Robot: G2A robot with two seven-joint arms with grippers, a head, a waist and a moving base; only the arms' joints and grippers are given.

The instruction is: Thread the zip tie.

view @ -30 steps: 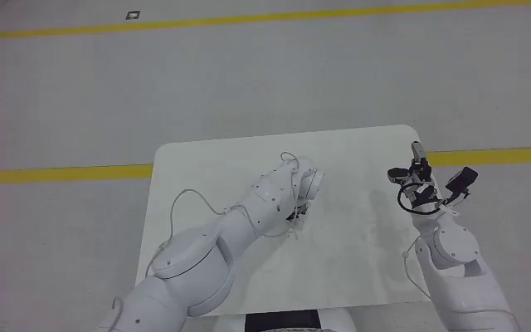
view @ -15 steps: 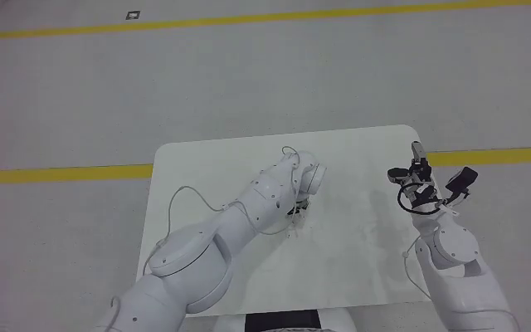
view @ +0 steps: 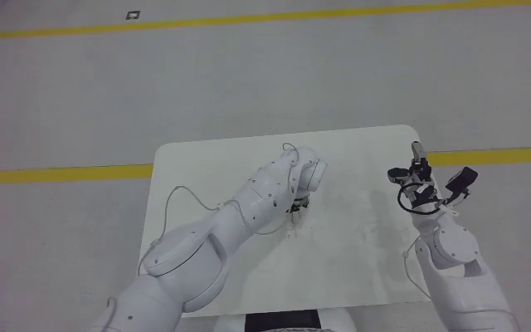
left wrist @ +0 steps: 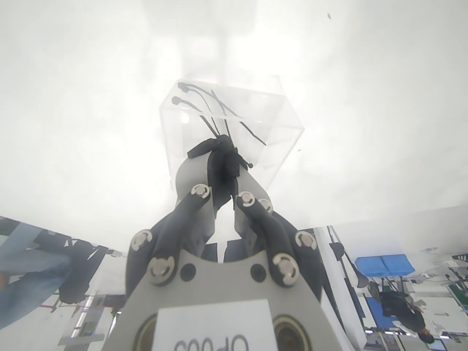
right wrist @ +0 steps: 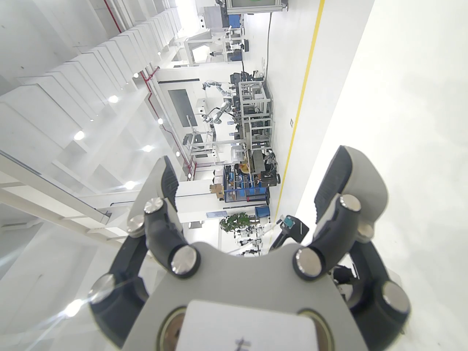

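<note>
A small clear box [left wrist: 234,125] stands on the white table [view: 357,249] near its middle, with several black zip ties [left wrist: 204,102] lying inside. My left gripper [left wrist: 223,153] is at the box's near edge, shut on a black zip tie [left wrist: 239,160] whose head sticks out beside the fingertips. From above, the left gripper [view: 297,214] sits under its white wrist. At the table's right edge my right gripper [right wrist: 256,175] is raised, open and holding nothing; the top view shows this right gripper [view: 408,166] apart from the box.
A thin white cable [view: 178,203] loops off the left arm over the table's left part. Yellow floor lines [view: 75,173] run behind the table. Bare tabletop lies between the two arms.
The left wrist has risen slightly over the box. The right arm has not moved.
</note>
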